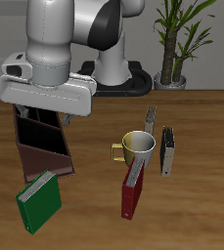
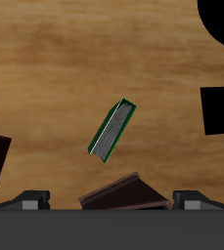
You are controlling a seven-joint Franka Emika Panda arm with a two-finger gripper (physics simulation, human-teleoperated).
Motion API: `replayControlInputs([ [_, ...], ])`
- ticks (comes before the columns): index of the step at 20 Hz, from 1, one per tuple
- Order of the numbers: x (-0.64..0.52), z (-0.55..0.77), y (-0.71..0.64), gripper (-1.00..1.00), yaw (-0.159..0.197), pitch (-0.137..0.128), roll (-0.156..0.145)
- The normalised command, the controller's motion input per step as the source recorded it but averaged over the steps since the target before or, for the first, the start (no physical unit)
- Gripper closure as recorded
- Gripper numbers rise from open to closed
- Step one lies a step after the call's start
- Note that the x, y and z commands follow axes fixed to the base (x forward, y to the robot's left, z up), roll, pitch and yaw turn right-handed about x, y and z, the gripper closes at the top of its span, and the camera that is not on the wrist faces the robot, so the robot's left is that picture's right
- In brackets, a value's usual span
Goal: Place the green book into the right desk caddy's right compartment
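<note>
While the arm hangs high over the right desk caddy point(image 1: 40, 145), the green book point(image 1: 39, 201) stands propped on the table just in front of the caddy's sloped reddish-brown end panel, nearer the table's front edge, leaning rather than lying flat. Seen from the wrist, the green book point(image 2: 112, 128) shows as a thin tilted sliver, white page edges up. The gripper point(image 1: 47, 115) is largely hidden by the arm's grey housing; it has hold of nothing, and its fingers stand wide apart in the wrist view. The right compartment, the small end section away from the caddy's sloped panel, sits under the arm and cannot be made out.

Past the caddy stands a yellow mug point(image 1: 137, 148), with a dark red book point(image 1: 132, 190) leaning at its front and two grey-black books point(image 1: 166, 153) just beyond it; a potted plant point(image 1: 172, 44) is well behind them.

The likely trouble lies in the pick. A thin book propped on edge offers little to pinch, and a descent slightly off its line would probably tip it flat, where its covers are too wide to grip. Carried crooked, it could also catch on the caddy's partition or drop into the middle section.
</note>
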Motion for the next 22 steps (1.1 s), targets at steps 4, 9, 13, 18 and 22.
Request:
replayControlInputs([
  [4,0.24,-0.18,-0.18,-1.0,-0.03,0.019,-0.006],
  [9,0.13,-0.07,-0.07,-1.0,-0.019,-0.015,0.016],
  [13,0.21,-0.16,-0.13,-1.0,-0.002,0.017,0.008],
  [18,0.15,-0.15,-0.05,-1.0,-0.014,0.012,0.025],
  [22,0.12,-0.17,0.03,-1.0,0.017,0.005,0.05],
])
